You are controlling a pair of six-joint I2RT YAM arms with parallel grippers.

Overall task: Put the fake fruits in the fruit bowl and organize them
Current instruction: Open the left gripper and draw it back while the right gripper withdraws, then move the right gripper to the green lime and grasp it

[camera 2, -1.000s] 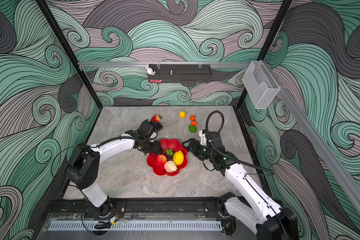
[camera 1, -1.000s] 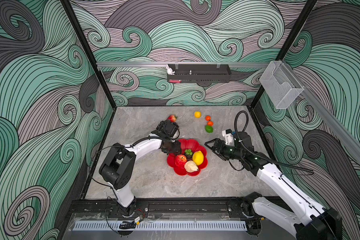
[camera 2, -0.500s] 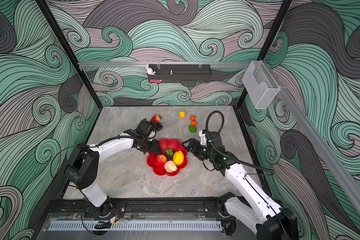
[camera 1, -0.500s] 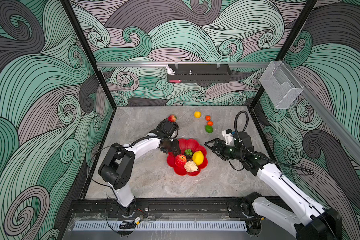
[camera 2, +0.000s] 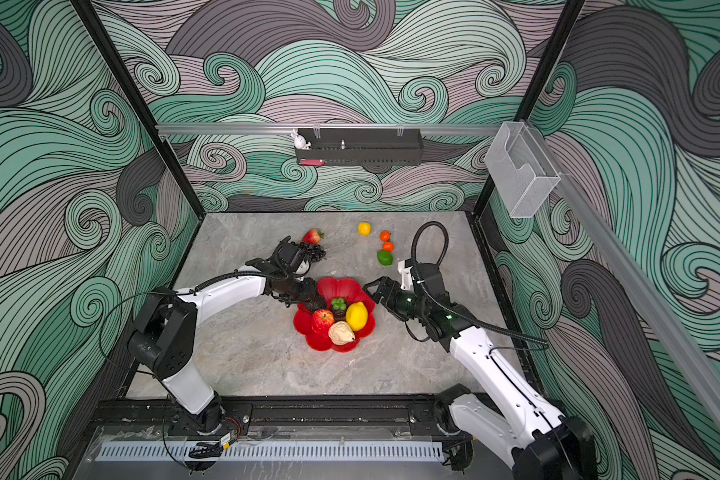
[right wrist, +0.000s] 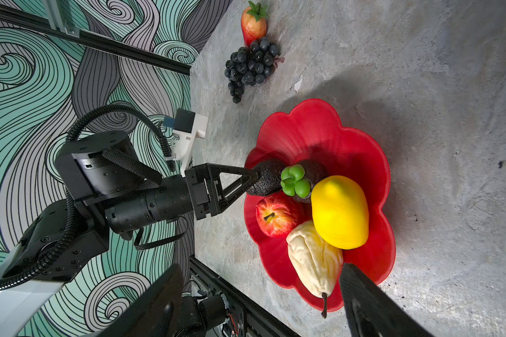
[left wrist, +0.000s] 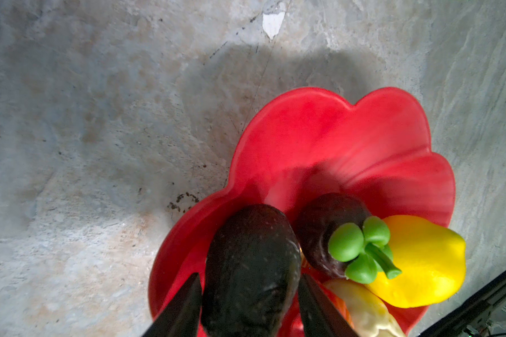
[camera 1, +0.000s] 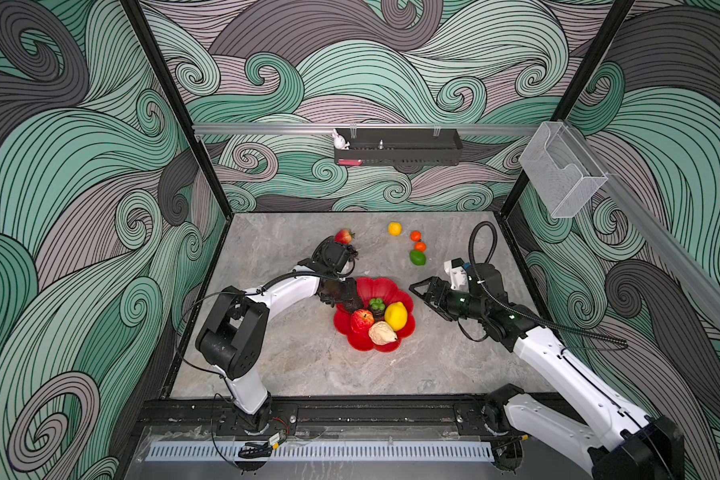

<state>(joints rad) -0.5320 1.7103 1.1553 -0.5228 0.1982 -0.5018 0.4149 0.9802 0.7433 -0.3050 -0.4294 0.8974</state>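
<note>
The red scalloped fruit bowl (camera 1: 385,286) (camera 2: 344,286) sits mid-table. It holds a red apple (camera 1: 361,320), a yellow lemon (camera 1: 395,316), a beige pear (camera 1: 382,332) and a dark fruit with a green cap (left wrist: 330,227). My left gripper (left wrist: 249,276) (camera 1: 350,301) is shut on a dark avocado (left wrist: 251,262) (right wrist: 268,178) over the bowl's left side. My right gripper (camera 1: 422,299) (right wrist: 260,270) stands open just right of the bowl, holding nothing. On the table behind lie a strawberry (camera 1: 344,236), dark grapes (camera 2: 312,251), a small lemon (camera 1: 394,228), two oranges (camera 1: 415,235) and a lime (camera 1: 417,257).
A black wall tray (camera 1: 398,146) with a white rabbit figure (camera 1: 340,140) hangs on the back rail. A clear bin (camera 1: 558,174) is fixed to the right wall. The black frame rail (camera 1: 350,409) runs along the table's front edge.
The left arm has shifted very slightly at the bowl's left edge, still carrying the avocado. The right arm has not moved.
</note>
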